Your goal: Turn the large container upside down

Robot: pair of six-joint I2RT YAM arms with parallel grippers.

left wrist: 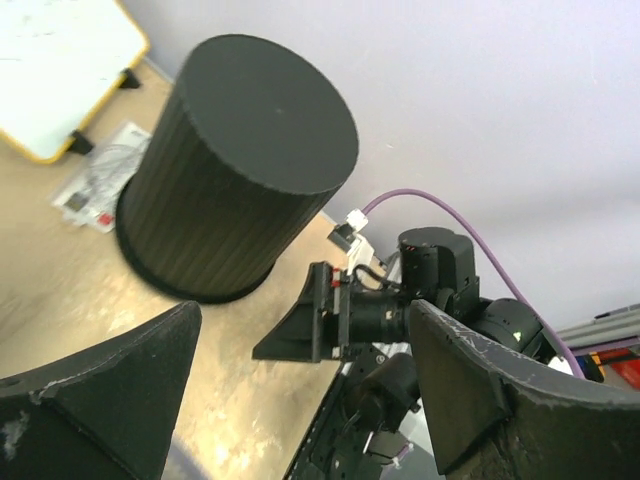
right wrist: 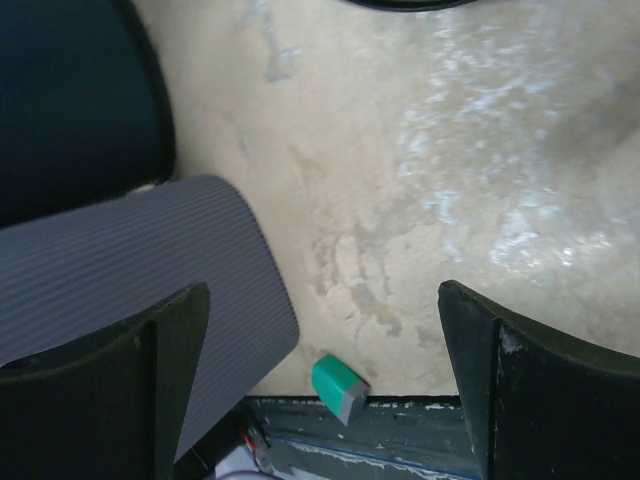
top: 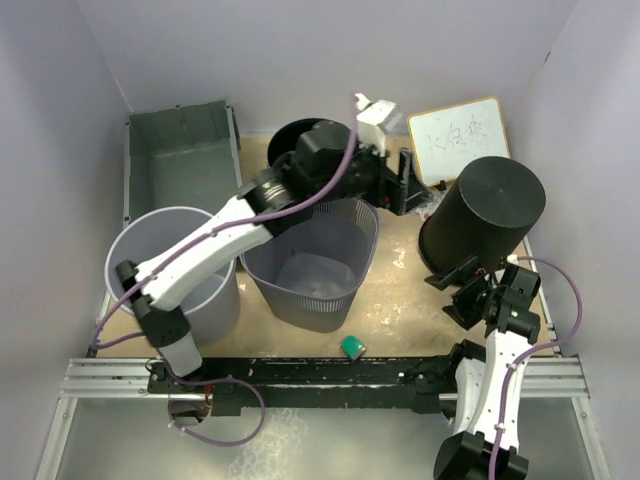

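A dark grey rectangular crate lies open side up at the far left against the back wall. It shows only in the top view. My left gripper [top: 405, 187] is open and empty, far to the right of the crate, past the grey mesh basket [top: 315, 262]. In the left wrist view my left gripper [left wrist: 302, 320] faces the large container, an upside-down black round bin [left wrist: 235, 165]. My right gripper [top: 465, 292] is open and empty at the near foot of that black bin [top: 487, 212]. In the right wrist view it [right wrist: 322, 300] hangs over bare table.
A round light grey bin [top: 170, 268] stands near left, in front of the crate. Another black round object [top: 292, 140] sits behind the left arm. A whiteboard [top: 458, 138] lies at the back right. A green eraser [top: 352, 346] lies by the near rail, also in the right wrist view [right wrist: 338, 386].
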